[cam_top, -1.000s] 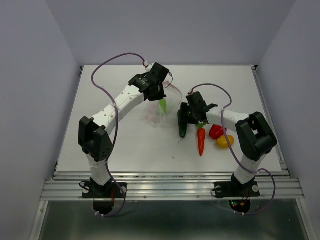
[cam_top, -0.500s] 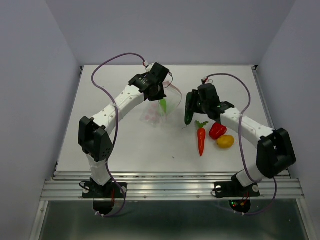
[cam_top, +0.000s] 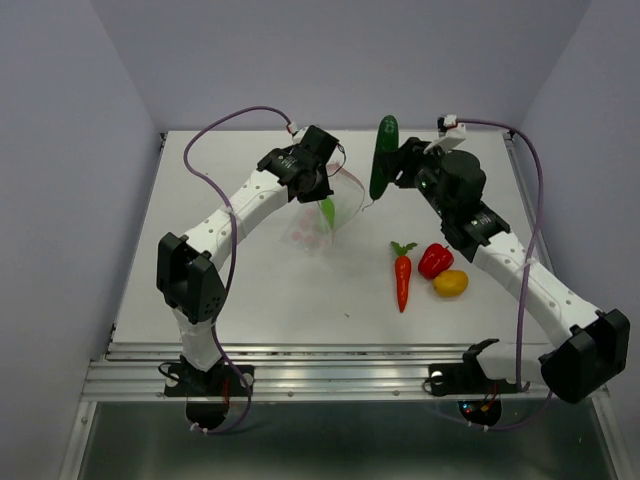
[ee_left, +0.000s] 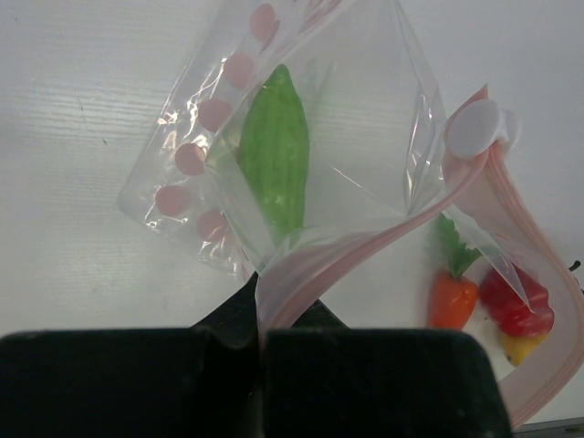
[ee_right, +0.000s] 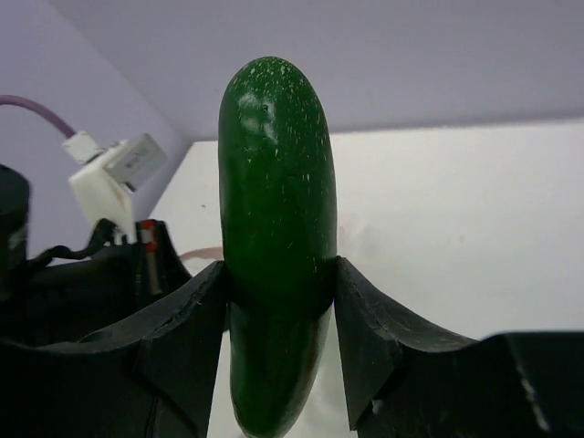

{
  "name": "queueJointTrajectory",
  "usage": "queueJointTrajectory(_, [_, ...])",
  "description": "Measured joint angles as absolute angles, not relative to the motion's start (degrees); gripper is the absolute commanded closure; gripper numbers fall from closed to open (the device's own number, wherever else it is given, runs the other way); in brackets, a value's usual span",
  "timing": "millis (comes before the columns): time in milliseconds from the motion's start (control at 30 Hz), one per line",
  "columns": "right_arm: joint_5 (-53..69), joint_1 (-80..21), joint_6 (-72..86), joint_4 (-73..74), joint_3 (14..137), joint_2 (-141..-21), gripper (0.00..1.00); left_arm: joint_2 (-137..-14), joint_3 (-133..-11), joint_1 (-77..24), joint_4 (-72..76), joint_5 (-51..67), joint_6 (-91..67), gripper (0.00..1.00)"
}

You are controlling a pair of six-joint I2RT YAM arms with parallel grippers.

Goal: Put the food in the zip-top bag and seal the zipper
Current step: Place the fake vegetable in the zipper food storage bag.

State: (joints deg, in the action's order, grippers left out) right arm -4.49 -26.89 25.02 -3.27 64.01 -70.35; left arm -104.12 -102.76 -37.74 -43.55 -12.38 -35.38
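Note:
My left gripper [cam_top: 322,183] is shut on the pink zipper strip [ee_left: 365,251] of the clear dotted zip-top bag [cam_top: 325,215] and holds its mouth up and open. The light green pepper [ee_left: 274,160] lies inside the bag. My right gripper [cam_top: 392,172] is shut on the dark green cucumber [cam_top: 383,157], held upright in the air to the right of the bag's mouth; it also shows in the right wrist view [ee_right: 276,237]. The carrot [cam_top: 402,277], red bell pepper [cam_top: 434,260] and yellow-orange round one [cam_top: 450,283] lie on the table at the right.
The white table [cam_top: 250,290] is ringed by pale purple walls. A metal rail [cam_top: 340,370] runs along the near edge. Purple cables loop above both arms.
My right gripper has lifted the cucumber off the table and carried it up, well above the bag's mouth. The left gripper and bag have stayed put.

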Motion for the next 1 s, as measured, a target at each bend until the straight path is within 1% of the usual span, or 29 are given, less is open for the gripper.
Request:
queueJointTrajectory(233, [1.3, -31.16, 20.25, -17.89, 64.03, -76.88, 0.63, -104.12, -102.76, -37.74, -43.55, -11.97, -35.4, 1.0])
queueJointTrajectory(333, [2.09, -32.58, 18.72, -20.36, 64.03, -79.4, 0.63, -104.12, -102.76, -37.74, -43.57, -11.94, -35.42, 1.0])
queueJointTrajectory(533, [1.67, -34.96, 17.74, -21.3, 63.0, -80.53, 0.62, -104.12, -102.76, -37.74, -43.64, -11.75, -35.46, 1.0])
queueJointTrajectory(833, [-1.52, -36.69, 17.96, -19.33, 56.71, -80.09, 0.62, -104.14, -102.78, -37.74, -43.88, -11.25, -35.66, 1.0])
queueJointTrajectory(933, [-2.44, -37.28, 18.0, -18.35, 55.16, -79.83, 0.59, -104.14, -102.78, -37.74, -44.12, -11.22, -35.68, 1.0])
queueJointTrajectory(1000, [-2.79, -37.63, 18.13, -18.17, 54.68, -79.81, 0.55, -104.14, -102.85, -37.74, -44.4, -11.2, -35.68, 1.0])
